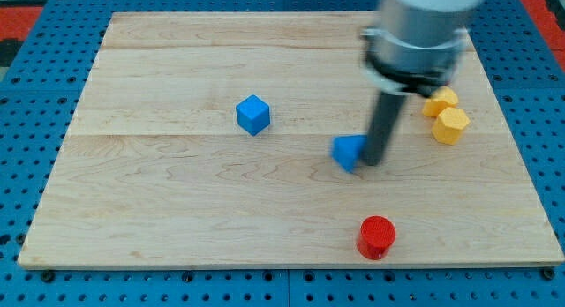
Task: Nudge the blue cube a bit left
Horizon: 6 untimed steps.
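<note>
Pale wooden table, built of planks running from the view's left to its right, lying on a blue perforated base that borders it on all sides. Left of centre, blue cube, standing alone and well apart from the other blocks. Right of centre, a second, smaller blue block, its shape not clear; my tip is touching, or just beside, this block's right side, so the tip lies well to the view's right of the blue cube. No claw is fitted: the arm ends in a dark rod descending from a grey and black cylindrical housing at the view's top, so there is nothing to open or close. Below the tip, near the table's bottom edge, red cylinder. Farthest right, two yellow blocks, upper and lower, touching one another, just right of the rod.
</note>
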Each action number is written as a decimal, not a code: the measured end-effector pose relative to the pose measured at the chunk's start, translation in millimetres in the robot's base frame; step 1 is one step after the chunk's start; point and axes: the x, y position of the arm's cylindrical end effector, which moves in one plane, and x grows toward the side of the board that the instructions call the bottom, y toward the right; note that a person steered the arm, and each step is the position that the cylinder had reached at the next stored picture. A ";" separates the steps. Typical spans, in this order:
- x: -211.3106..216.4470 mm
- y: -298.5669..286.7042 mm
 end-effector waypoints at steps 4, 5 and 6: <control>-44.0 -101.8; -61.4 -100.0; -63.3 -57.5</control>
